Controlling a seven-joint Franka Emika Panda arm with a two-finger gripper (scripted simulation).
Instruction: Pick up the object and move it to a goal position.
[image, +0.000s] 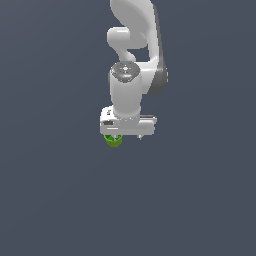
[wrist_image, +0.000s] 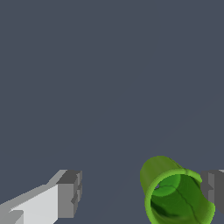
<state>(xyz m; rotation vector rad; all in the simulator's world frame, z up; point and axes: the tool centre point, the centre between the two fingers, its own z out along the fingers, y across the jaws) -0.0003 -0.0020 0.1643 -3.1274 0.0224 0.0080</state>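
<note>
cups: one green cup (wrist_image: 177, 197) | arms: one | claw (wrist_image: 142, 192): two fingers spread apart, cup beside one finger (wrist_image: 214, 190)

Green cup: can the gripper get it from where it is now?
Probably yes. The gripper is open with one finger at the green cup's open mouth, not the whole cup between its fingers; nothing blocks closing.

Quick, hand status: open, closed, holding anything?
Hand: open, fingers spread wide, holding nothing. The green cup isn't wholly between them: its open mouth is at one finger and well apart from the other; contact cannot be told.
</note>
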